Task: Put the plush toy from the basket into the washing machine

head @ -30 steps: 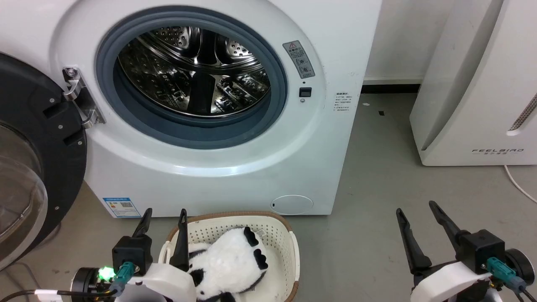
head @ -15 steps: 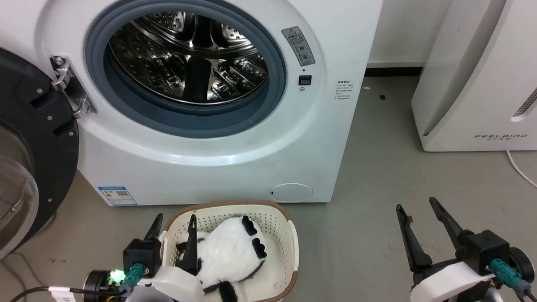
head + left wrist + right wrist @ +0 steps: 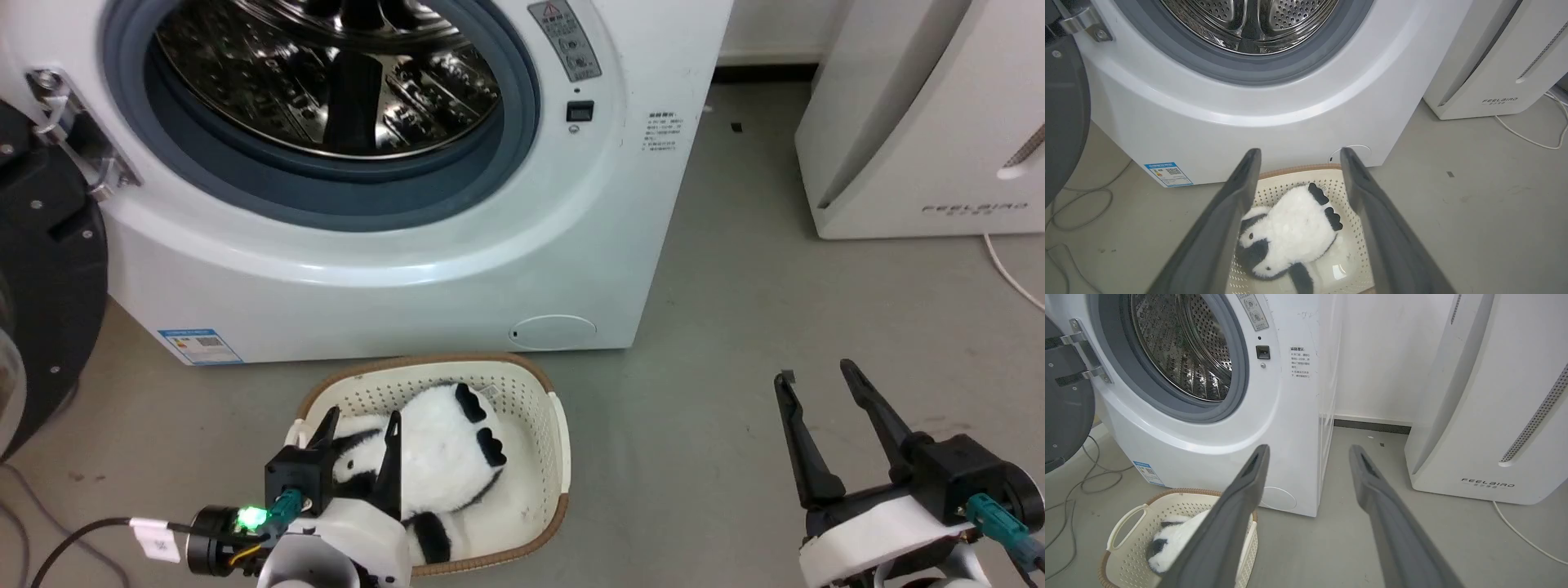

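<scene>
My left gripper (image 3: 363,418) splayed wide over basket (image 3: 557,445) | panda plush (image 3: 437,445) inside at its 3 o'clock, long axis 8-to-2 | right gripper (image 3: 816,376) splayed too, well off at 3 o'clock

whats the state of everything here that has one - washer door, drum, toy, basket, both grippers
black-framed round glass door: swung open to the left
shiny perforated steel drum: empty as far as visible
cream perforated plastic basket: upright on the floor
fluffy black-and-white panda plush: lying in the basket, ungripped
left gripper: open, above the panda
right gripper: open, empty
</scene>
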Robot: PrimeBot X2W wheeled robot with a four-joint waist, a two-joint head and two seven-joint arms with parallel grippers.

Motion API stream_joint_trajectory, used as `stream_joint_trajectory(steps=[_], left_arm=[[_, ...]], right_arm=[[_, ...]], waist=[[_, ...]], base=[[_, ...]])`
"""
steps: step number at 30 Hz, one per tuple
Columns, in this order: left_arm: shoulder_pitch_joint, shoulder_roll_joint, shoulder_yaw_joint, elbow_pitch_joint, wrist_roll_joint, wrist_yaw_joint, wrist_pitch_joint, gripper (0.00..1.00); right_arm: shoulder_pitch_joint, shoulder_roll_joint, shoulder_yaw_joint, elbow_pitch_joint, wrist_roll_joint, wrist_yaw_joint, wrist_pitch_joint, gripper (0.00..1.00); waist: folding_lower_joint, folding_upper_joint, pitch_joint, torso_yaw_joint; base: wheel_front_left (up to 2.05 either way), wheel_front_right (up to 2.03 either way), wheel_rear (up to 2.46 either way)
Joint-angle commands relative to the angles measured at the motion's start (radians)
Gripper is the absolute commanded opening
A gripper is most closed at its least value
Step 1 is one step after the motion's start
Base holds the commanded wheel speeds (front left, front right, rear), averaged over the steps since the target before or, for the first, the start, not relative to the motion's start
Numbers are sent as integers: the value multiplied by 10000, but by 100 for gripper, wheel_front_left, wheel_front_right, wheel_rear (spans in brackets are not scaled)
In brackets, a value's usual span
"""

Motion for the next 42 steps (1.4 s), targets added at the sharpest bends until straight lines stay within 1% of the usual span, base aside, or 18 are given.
stream_joint_trajectory(steps=[1, 12, 17, 32, 42], left_arm=[[-292, 76, -57, 275, -82, -39, -102, 100], [-1232, 348, -272, 1792, -219, -191, -146, 100], [-1757, 578, -388, 2632, -277, -259, -55, 100], [-3499, 1544, -861, 4963, -349, -441, 240, 100], [-4910, 2249, -1348, 6187, -287, -594, 492, 100]], right_arm=[[-183, 0, 2, -98, 144, -4, -98, 100], [-421, 0, 79, -212, 454, -4, -306, 100], [-555, 0, 79, -236, 945, -5, -410, 100], [-966, 0, 298, -464, 1537, -6, -721, 100], [-1194, 0, 529, -557, 1933, -7, -929, 100]], waist=[[0, 0, 242, -105], [0, 0, 1217, -499], [0, 0, 1736, -740], [0, 0, 3332, -1464], [0, 0, 4496, -1947]], base=[[0, 0, 0], [0, 0, 0], [0, 0, 0], [0, 0, 0], [0, 0, 0]])
